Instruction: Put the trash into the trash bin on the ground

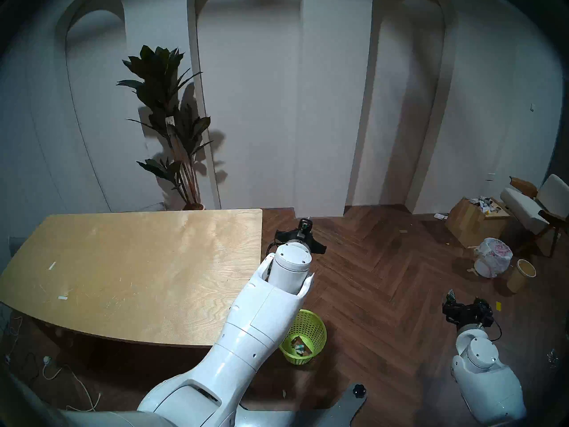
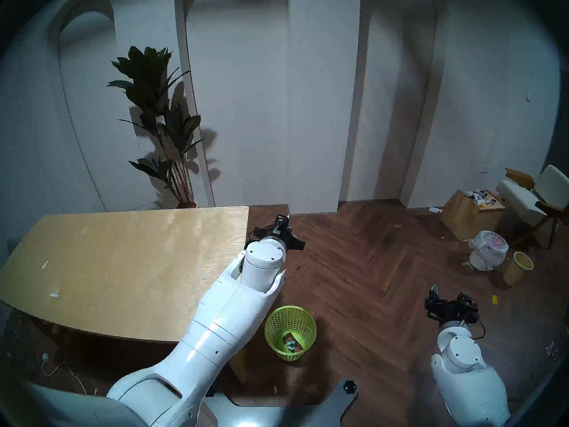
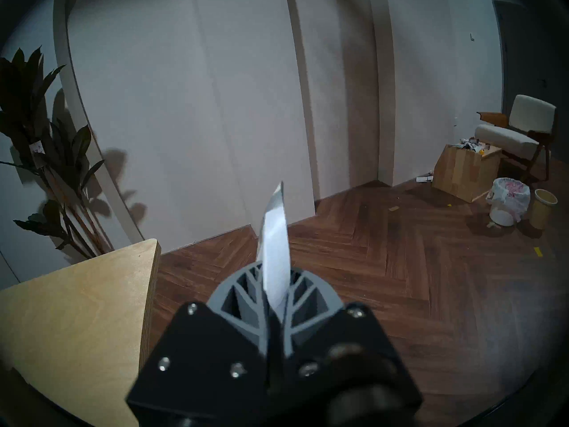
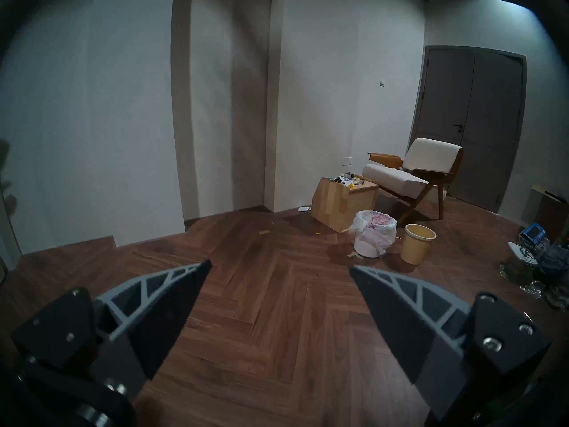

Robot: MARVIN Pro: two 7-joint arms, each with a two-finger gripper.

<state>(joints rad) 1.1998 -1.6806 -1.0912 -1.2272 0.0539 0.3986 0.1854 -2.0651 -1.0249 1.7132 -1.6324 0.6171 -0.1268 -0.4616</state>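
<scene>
1. Left gripper (image 3: 275,289) first — I see its fingers pressed together on a thin silver-white packet (image 3: 275,247) that sticks out past the tips, edge-on to the wrist camera.
2. From the head view, that gripper (image 1: 304,224) sits out beyond the far right corner of the tabletop (image 1: 132,272), above the wooden floor (image 1: 385,278), with the arm stretched forward.
3. Lime-green trash bin (image 1: 304,337) stands on the floor beside the tabletop's right edge, partly hidden by my left arm; it is nearer to the robot than the gripper is, not under it.
4. Inside the bin I can make out a few small pieces of trash (image 2: 291,343), one with teal print — too small to name further.
5. Right gripper (image 4: 280,264) is spread wide with nothing between its fingers, facing the floor and the far corner of the room.
6. Off to the right I see a white bin lined with a bag (image 1: 494,257), a tan bin (image 1: 522,275), a wooden box (image 1: 474,221) and a chair (image 1: 538,201), all well apart from both arms.
7. Behind the tabletop stands a potted plant (image 1: 169,118).
</scene>
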